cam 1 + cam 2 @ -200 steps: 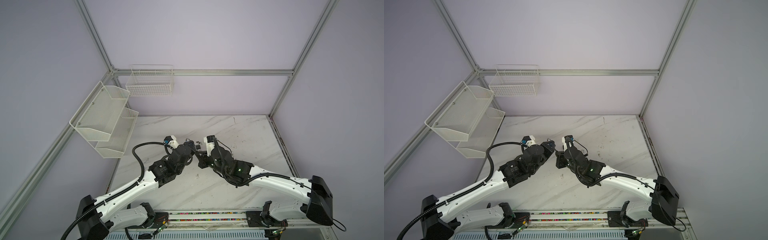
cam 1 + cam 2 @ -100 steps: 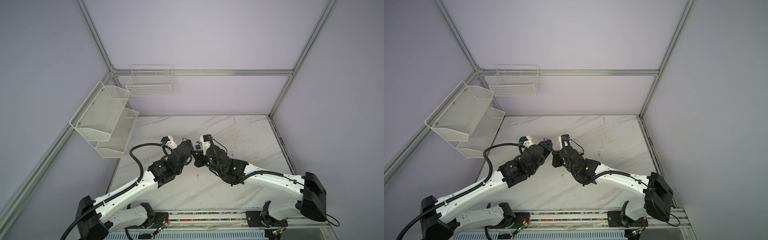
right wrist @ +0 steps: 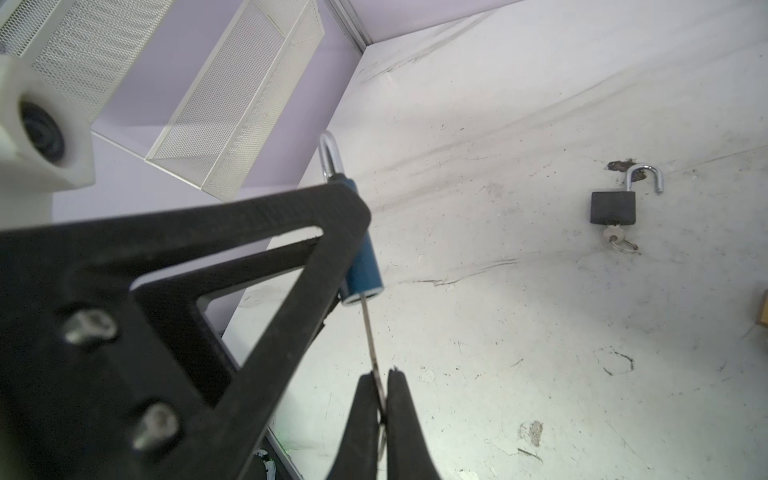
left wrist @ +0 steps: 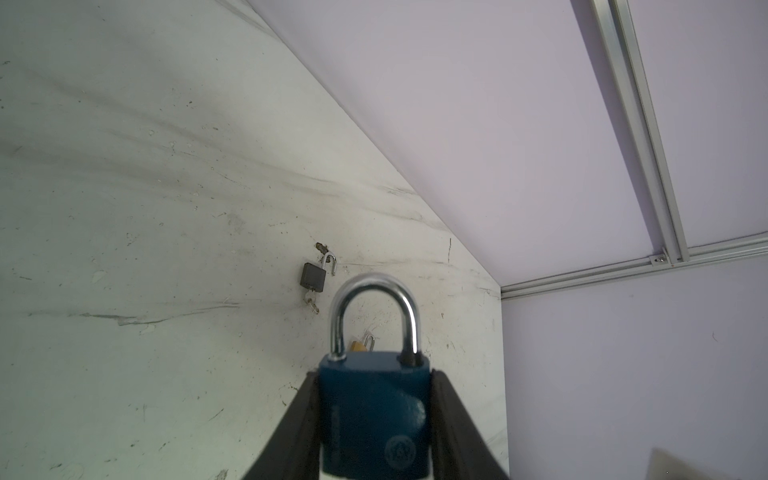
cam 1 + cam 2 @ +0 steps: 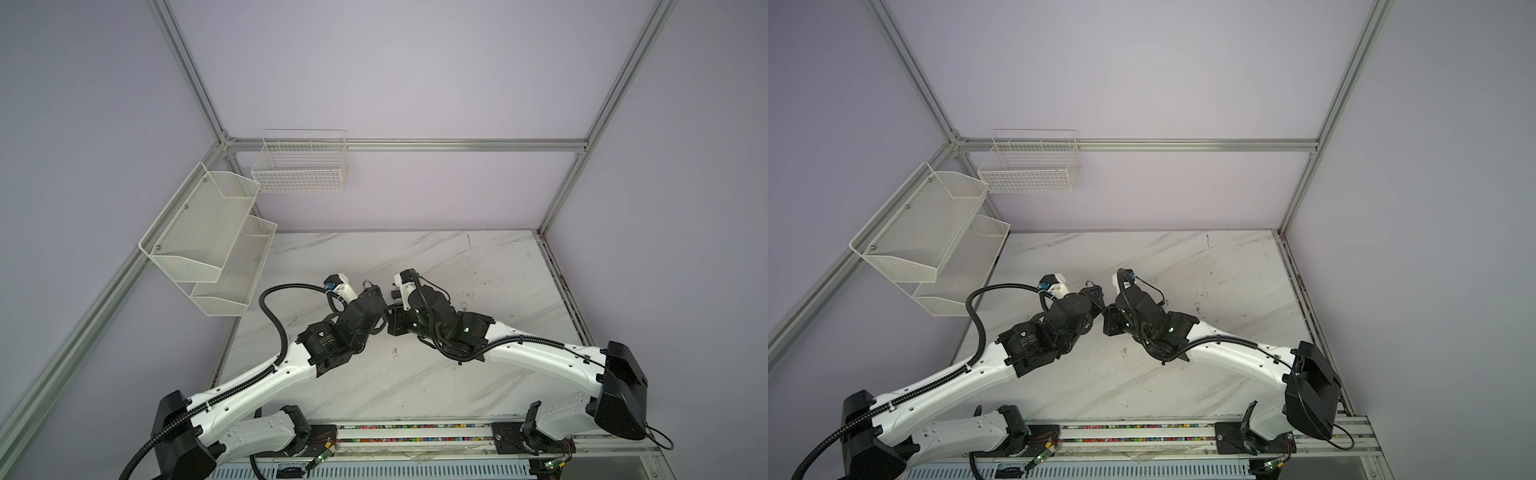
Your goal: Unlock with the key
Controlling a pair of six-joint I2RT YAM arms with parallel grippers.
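Above the middle of the marble worktop [image 5: 478, 257], the blue padlock [image 4: 374, 411] is held clear of the surface by the left hand [image 4: 374, 376], whose two black fingers [image 4: 291, 436] clamp its narrow sides. The body is dark blue with a round stamped emblem. Its silver shackle [image 4: 374, 307] arches up, and both legs meet the body. The right hand [image 3: 380, 380] is pinched together on the key [image 3: 369, 332], whose thin blade runs up into the padlock's silver underside. Compared with a second ago, the right arm has swung toward the left arm in both top views, bringing the wrists closer. The left arm has hardly shifted.
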